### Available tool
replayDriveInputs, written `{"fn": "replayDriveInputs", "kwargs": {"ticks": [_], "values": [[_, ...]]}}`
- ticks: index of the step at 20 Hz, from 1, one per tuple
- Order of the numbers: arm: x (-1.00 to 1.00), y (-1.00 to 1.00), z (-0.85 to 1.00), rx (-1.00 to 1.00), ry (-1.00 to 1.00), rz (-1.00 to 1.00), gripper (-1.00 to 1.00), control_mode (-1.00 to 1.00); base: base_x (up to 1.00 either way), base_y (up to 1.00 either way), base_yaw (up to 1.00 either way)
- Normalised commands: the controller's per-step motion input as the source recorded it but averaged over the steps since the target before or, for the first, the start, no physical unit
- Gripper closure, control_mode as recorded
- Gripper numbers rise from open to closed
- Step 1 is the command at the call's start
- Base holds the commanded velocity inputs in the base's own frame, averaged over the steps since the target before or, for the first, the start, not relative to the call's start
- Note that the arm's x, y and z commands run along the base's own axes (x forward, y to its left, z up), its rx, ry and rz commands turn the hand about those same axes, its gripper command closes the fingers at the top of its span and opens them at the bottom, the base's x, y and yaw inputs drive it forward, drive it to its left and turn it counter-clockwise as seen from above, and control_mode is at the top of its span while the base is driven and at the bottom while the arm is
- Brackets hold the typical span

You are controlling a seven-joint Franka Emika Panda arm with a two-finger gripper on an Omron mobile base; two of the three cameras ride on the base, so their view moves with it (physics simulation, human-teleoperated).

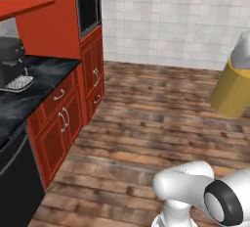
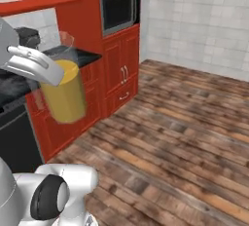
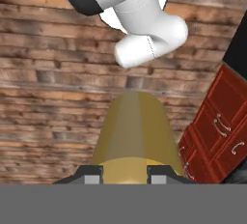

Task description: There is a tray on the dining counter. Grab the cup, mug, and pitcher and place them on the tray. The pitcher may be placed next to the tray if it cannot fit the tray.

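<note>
One pitcher (image 2: 63, 96) clamped in end effector (image 3: 124, 174), aloft over wood floor (image 1: 156, 138); no legible writing.

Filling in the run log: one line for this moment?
gripper: shut on tall clear glass pitcher with orange-yellow lower part | pitcher: carried above wooden floor | tray: not reached

Pitcher (image 3: 133, 131) between pincer (image 3: 124, 174) fingertips, above wooden floor (image 3: 43, 92)

A wooden plank floor (image 1: 146, 123) fills the middle. Red cabinets (image 1: 63, 118) with a black worktop (image 1: 29, 86) stand at left, a built-in microwave (image 2: 119, 8) above, and white tiled wall (image 1: 171, 15) behind.
</note>
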Motion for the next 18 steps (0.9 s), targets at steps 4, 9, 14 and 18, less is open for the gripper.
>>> {"fn": "replayDriveInputs", "kwargs": {"ticks": [4, 9, 14, 18], "values": [[0.0, 0.0, 0.0, 0.0, 0.0, 0.0, 1.0, 1.0, 0.93, -0.03, -0.61], [0.0, 0.0, 0.0, 0.0, 0.0, 0.0, 1.0, 1.0, 1.0, 0.09, -0.41], [0.0, 0.0, 0.0, 0.0, 0.0, 0.0, 1.0, 1.0, 1.0, 0.11, -0.28], [0.0, 0.0, 0.0, 0.0, 0.0, 0.0, 1.0, 1.0, 1.0, 0.0, -0.27]]}}
